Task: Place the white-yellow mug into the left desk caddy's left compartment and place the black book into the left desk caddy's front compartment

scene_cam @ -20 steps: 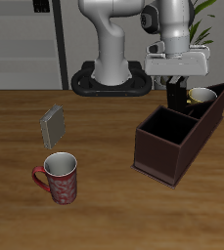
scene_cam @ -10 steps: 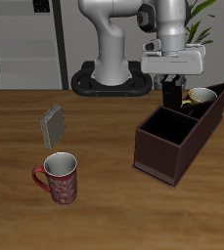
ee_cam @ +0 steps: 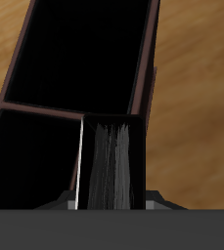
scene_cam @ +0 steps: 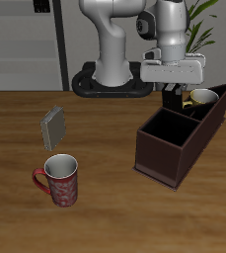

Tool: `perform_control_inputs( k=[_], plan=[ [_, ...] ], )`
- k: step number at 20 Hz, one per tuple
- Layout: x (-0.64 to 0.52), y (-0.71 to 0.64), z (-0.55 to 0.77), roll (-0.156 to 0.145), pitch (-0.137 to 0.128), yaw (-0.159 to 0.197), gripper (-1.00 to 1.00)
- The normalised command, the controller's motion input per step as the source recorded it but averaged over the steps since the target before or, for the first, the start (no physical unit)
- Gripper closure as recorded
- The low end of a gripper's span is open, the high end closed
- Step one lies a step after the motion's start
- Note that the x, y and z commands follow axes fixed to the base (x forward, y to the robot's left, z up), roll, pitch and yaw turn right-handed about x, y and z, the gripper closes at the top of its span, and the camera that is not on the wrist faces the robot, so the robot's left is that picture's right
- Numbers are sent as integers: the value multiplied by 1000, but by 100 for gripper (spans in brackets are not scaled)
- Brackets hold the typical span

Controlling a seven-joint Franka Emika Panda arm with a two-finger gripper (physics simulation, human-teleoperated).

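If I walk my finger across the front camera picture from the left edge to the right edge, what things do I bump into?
Red mug → grey book → robot's base → dark brown caddy → white-yellow mug.

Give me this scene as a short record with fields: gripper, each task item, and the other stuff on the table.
gripper: shut on the black book, held above the left desk caddy
white-yellow mug: inside the caddy, in a rear section
black book: held upright, not yet in a compartment
red mug: upright on the table, near the front edge
grey book: standing on the table behind the red mug
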Motion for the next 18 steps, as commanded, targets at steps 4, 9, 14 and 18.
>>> perform_control_inputs(
  k=[4, 9, 14, 18],
  plan=[
    [68, 53, -206, 10, 48, -9, 100],
    [-59, 130, -217, 39, 47, -3, 100],
    [-11, 119, -221, 37, 55, -7, 100],
    [9, -75, -224, -7, 50, -29, 100]
  ],
)
